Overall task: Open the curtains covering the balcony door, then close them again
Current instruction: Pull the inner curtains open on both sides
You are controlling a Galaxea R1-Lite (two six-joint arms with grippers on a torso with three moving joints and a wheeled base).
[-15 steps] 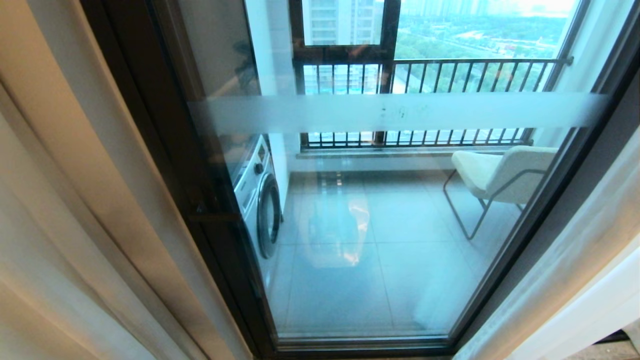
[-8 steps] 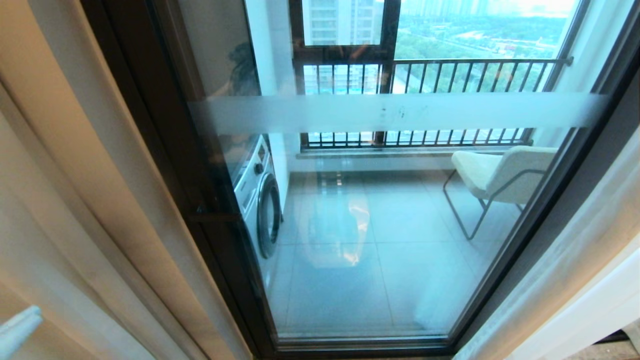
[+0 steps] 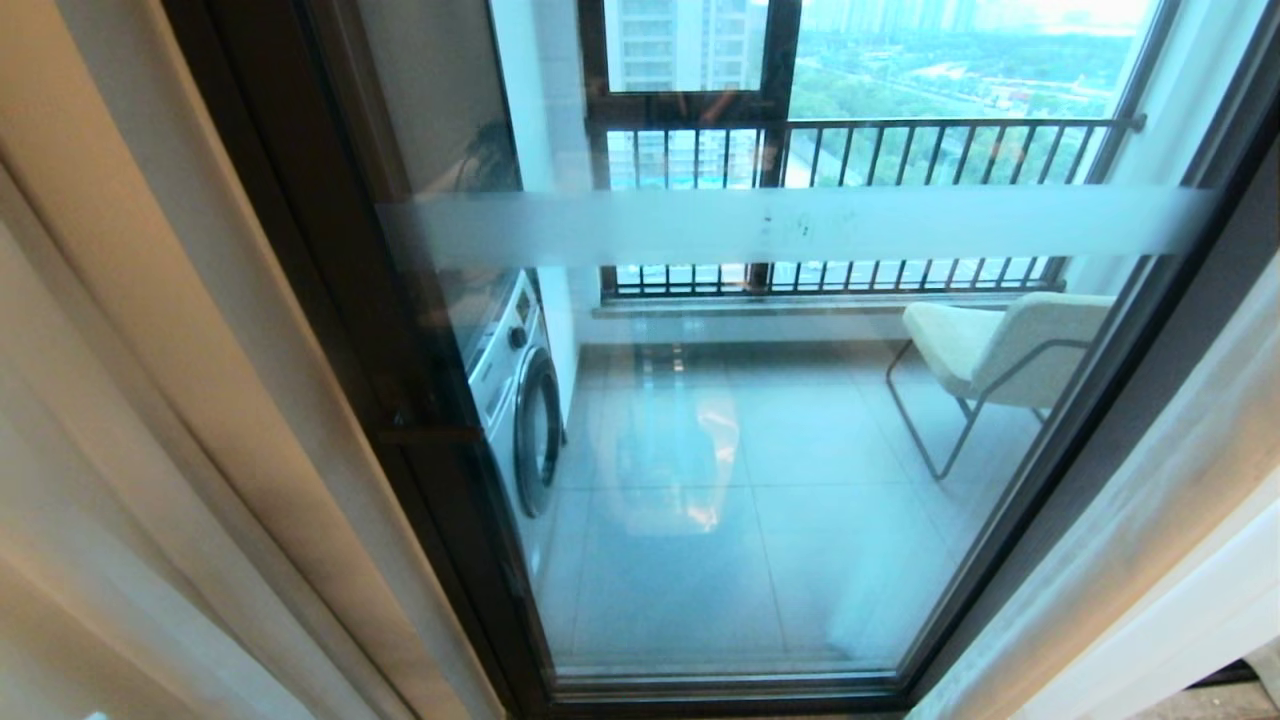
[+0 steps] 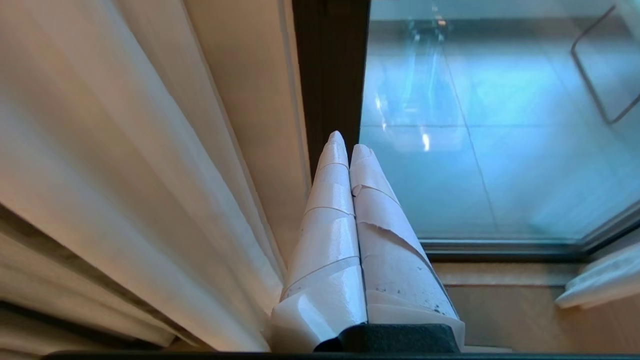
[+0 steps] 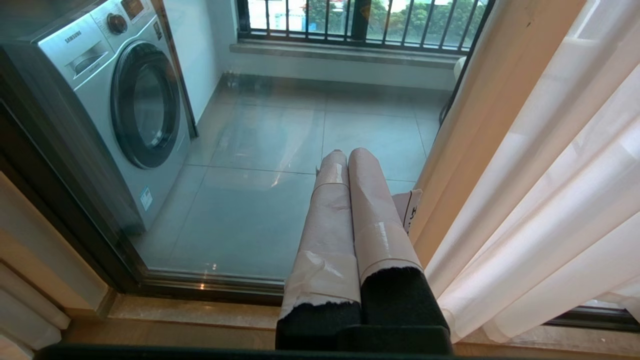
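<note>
Curtains (image 3: pixel 150 420) at both edges, balcony door (image 3: pixel 760 420) bare.

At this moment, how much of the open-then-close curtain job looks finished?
Opening looks done: the curtains hang bunched at both sides, leaving the balcony door glass uncovered. Nothing is in hand: the left pincer and right pincer are both shut and empty. Drawing the curtains back across the glass remains.

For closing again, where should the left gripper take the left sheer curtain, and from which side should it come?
Probably at the inner hemmed edge of the left sheer curtain, the free vertical edge that hangs nearest the balcony door frame. The left gripper, shut now, would open and come from the glass side, pinching the thin fabric front to back. The gathered folds farther out look too bulky.
</note>
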